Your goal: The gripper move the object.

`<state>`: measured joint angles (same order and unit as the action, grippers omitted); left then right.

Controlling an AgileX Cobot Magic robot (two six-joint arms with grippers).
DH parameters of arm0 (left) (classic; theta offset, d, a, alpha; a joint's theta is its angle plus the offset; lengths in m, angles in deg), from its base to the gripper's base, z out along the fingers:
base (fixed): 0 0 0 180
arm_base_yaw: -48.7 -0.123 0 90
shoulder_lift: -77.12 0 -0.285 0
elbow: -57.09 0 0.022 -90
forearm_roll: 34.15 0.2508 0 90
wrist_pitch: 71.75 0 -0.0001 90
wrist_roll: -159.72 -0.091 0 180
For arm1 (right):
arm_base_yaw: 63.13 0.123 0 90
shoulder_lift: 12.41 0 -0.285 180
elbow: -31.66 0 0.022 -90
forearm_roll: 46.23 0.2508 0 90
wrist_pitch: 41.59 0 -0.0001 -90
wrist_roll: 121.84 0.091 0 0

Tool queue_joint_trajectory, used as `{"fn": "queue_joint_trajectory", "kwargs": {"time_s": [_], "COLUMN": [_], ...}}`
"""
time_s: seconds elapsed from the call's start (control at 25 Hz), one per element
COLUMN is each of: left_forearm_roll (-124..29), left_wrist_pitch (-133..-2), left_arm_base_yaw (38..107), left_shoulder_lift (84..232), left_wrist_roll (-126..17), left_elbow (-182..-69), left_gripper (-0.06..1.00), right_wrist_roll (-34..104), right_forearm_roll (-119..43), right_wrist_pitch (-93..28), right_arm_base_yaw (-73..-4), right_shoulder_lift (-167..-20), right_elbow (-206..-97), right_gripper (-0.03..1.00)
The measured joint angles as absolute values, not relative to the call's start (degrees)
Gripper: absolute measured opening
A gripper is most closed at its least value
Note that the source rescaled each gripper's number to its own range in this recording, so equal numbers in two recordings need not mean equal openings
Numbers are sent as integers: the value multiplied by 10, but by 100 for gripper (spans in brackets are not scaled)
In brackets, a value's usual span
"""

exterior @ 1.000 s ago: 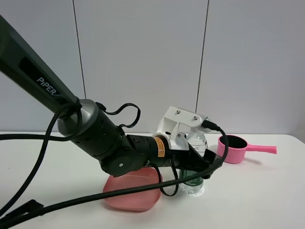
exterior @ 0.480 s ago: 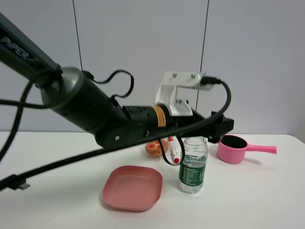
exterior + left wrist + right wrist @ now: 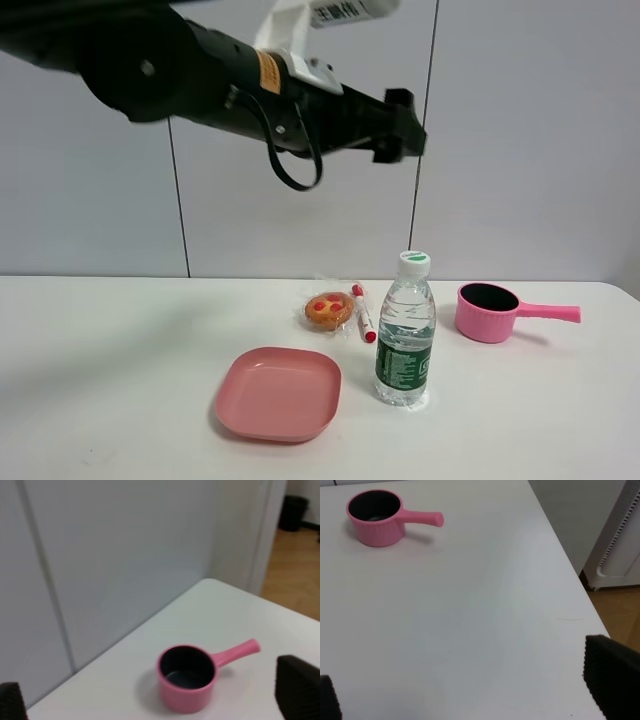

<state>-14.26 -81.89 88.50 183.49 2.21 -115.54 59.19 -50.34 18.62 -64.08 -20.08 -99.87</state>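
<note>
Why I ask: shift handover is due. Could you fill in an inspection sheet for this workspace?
Surface: white table, no spills seen.
Job's things: water bottle upright, capped, ungripped.
Clutter: pink plate, pink saucepan, pastry, red marker.
Hands: left hand open, empty, high above the table; right hand open, empty.
Cables: black cable looping under left arm.
Surroundings: grey panelled wall; wooden floor past table edge.

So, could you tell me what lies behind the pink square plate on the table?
Behind the pink plate lie a small wrapped pastry with red spots and, beside it, a red-tipped marker. Nothing covers them; only the tabletop beneath the plate is hidden.
</note>
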Motion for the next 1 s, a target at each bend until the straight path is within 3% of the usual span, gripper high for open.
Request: {"fn": "queue_joint_trajectory", "kwargs": {"time_s": [0.64,0.8,1.0], "left_forearm_roll": [-142,-140,-140], "left_wrist_pitch": [-352,-324,-387], "left_arm_base_yaw": [600,555,501], "left_shoulder_lift": [1641,1557,1419], "left_wrist_roll": [0,-14,-29], "left_elbow": [-1155,-1128,-1032], "left_gripper": [100,100,100], "right_wrist_roll": [592,592,592], "right_forearm_roll": [-503,-503,-503], "right_wrist_pitch": [186,186,186], "right_arm_base_yaw": [-641,-641,-641], "right_shoulder_lift": [-201,-201,-201], "right_elbow": [-999,-999,-999], "right_gripper": [100,100,100]}}
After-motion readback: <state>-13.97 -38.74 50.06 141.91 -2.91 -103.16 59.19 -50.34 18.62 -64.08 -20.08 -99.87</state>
